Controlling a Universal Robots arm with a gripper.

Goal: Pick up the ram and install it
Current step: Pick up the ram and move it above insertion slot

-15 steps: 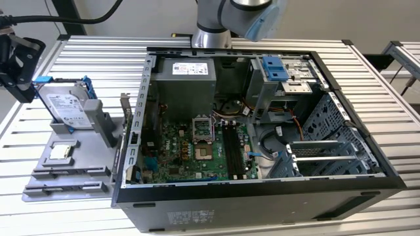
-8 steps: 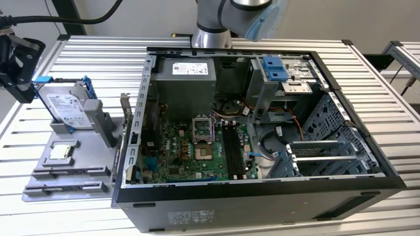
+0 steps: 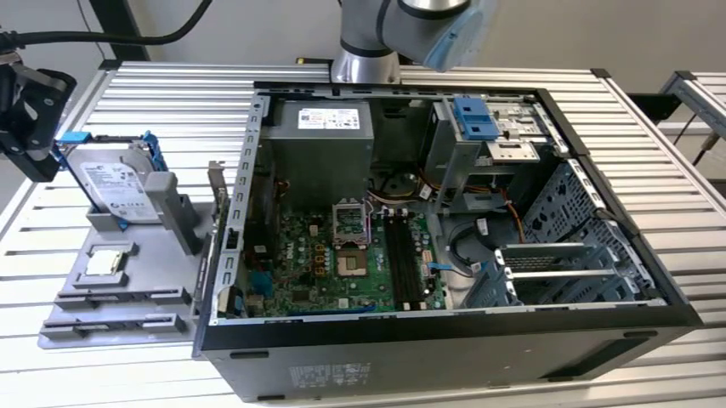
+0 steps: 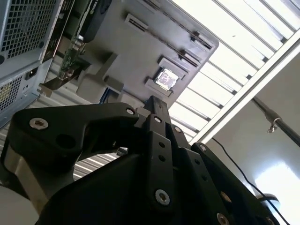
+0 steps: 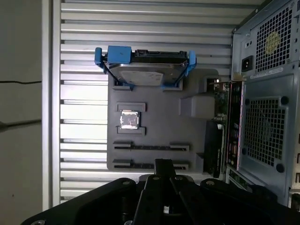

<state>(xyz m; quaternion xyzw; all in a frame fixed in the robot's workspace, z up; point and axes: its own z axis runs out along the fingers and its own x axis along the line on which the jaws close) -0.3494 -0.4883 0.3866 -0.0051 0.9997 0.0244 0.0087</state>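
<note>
Exterior view: what lies on the table?

An open computer case (image 3: 454,348) takes up the centre and the exterior view's right of a slatted metal table (image 3: 170,85). A grey tray (image 3: 57,327) sits just beside the case, on the exterior view's left. A silver hard drive (image 3: 114,183) in a blue frame stands on edge at the tray's far end. A small square processor chip (image 3: 104,262) lies flat in a pocket lower in the frame.

Where is the gripper?

The black gripper (image 3: 32,136) hangs at the upper left edge of the frame, just beside the hard drive and above the table. In both wrist views its dark body sits in front of the tray and the chip. I cannot tell whether it is spread or pressed together.

And the ram?

The ram (image 3: 399,255) seems to be a long, narrow dark stick on edge in a holder of the grey tray, outside the case. It is in the lower left of the frame, just below the processor chip and well apart from the gripper. I cannot tell whether it is fully seated.
</note>
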